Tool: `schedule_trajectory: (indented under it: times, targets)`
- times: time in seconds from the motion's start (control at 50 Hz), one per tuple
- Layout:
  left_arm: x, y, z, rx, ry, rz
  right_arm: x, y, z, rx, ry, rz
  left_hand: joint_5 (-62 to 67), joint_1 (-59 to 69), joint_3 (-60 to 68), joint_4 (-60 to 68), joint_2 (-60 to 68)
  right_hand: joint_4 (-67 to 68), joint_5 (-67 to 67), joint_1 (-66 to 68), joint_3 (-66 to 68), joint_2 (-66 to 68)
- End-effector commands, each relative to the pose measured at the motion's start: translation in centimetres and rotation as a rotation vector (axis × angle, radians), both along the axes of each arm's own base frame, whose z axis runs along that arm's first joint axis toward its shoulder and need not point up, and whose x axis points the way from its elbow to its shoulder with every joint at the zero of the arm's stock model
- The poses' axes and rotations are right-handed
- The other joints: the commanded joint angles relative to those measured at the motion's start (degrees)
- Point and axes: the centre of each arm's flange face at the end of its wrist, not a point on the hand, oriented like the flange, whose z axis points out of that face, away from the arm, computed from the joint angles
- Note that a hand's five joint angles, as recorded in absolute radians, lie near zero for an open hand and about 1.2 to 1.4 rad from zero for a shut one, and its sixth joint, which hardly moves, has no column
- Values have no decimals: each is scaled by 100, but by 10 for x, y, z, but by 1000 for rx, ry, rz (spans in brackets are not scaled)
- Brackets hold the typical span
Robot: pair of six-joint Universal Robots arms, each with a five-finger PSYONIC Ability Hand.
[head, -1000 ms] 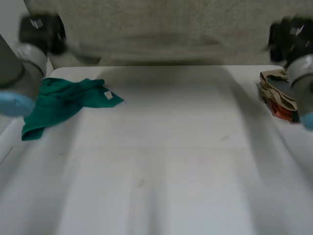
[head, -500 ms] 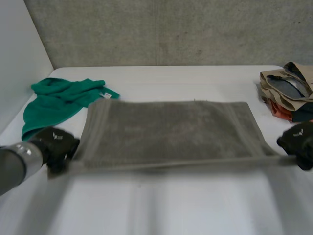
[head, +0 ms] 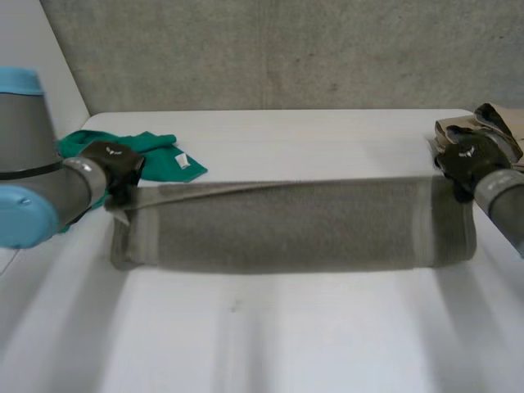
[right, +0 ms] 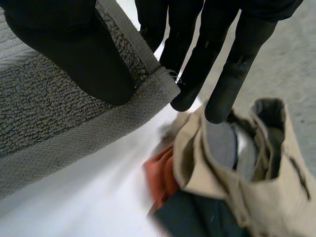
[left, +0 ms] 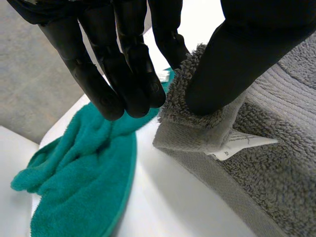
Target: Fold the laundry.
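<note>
A grey towel (head: 286, 225) lies folded over across the middle of the white table (head: 311, 139), its upper layer stretched taut between both hands. My left hand (head: 115, 164) pinches the towel's left corner (left: 197, 116) between thumb and fingers, with a white label (left: 237, 144) showing just below. At the far end my right hand (head: 467, 160) pinches the right corner (right: 158, 86) of the grey towel (right: 54, 118) the same way. Both corners are held slightly above the table.
A crumpled green towel (head: 143, 155) lies at the back left, just behind my left hand; it is the green towel (left: 74, 177) beside my fingertips. A pile of folded clothes (head: 483, 123), beige, orange and dark (right: 222, 187), sits at the back right by my right hand.
Both hands swung the grey towel down from high up onto the table, then carried its near edge back over the rest, folding it in half lengthwise.
</note>
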Motion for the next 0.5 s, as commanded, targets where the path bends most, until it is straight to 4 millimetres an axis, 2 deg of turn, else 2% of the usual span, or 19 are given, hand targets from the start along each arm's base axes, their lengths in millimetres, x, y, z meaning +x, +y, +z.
schedule_trajectory:
  times: [0.02, 0.06, 0.08, 0.1, 0.12, 0.14, 0.18, 0.22, 0.24, 0.26, 0.3, 0.36, 0.44, 0.5]
  targets:
    - [-21, -28, -21, -36, -25, 42, 21, -46, -20, -99, -30, 6, 1246, 1490, 1185, 1135, 1132, 1128, 1172, 1497, 1173, 1268]
    - [-28, -38, -27, -54, -22, 52, 28, -57, -30, -115, -33, 15, 1246, 1490, 1185, 1135, 1132, 1128, 1172, 1497, 1173, 1268]
    - [-34, -40, -32, -57, -21, 48, 32, -64, -40, -116, -37, 16, 1246, 1490, 1185, 1135, 1132, -1406, -1361, -1037, -1360, -1265]
    - [-35, -43, -36, -56, -23, 52, 34, -68, -43, -120, -38, 13, -35, 210, -96, -145, -148, -3879, -3834, -3510, -3834, -3738]
    - [-38, -44, -37, -61, -23, 52, 37, -70, -47, -121, -42, 11, -2279, -2035, -2340, -2390, -2392, -5872, -5828, -5503, -5827, -5732]
    - [-40, -45, -41, -57, -23, 60, 41, -75, -53, -125, -45, -7, -5754, -5510, -5815, -5865, -5868, -5872, -5828, -5503, -5827, -5732]
    - [-44, -43, -37, -58, -15, 66, 41, -79, -55, -131, -54, -30, -5754, -5510, -5815, -5865, -5868, -5872, -5828, -5503, -5827, -5732]
    - [-45, -40, -23, -73, 9, 80, 38, -82, -48, -132, -81, -63, -5754, -5510, -5815, -5865, -5868, -5872, -5828, -5503, -5827, -5732]
    - [-46, -38, -18, -77, 20, 82, 39, -80, -46, -121, -94, -66, -5754, -5510, -5815, -5865, -5868, -5872, -5828, -5503, -5827, -5732]
    - [-45, -33, -4, -90, 51, 90, 37, -76, -38, -94, -122, -75, -5754, -5510, -5815, -5865, -5868, -5872, -5828, -5503, -5827, -5732]
    - [-44, -28, 7, -95, 82, 97, 36, -68, -32, -48, -145, -78, -5754, -5510, -5815, -5865, -5868, -5872, -5828, -5503, -5827, -5732]
    - [-41, -13, 35, -135, 161, 87, 26, -40, -18, 85, -177, -75, -5754, -5510, -5815, -5865, -5868, -5872, -5828, -5503, -5827, -5732]
    - [-38, 2, 49, -169, 204, 37, 10, -11, -16, 199, -173, -66, -5754, -5510, -5815, -5865, -5868, -5872, -5828, -5503, -5827, -5732]
    - [-38, 11, 52, -201, 227, -16, -3, 7, -22, 253, -151, -56, -5754, -5510, -5815, -5865, -5868, -5872, -5828, -5503, -5827, -5732]
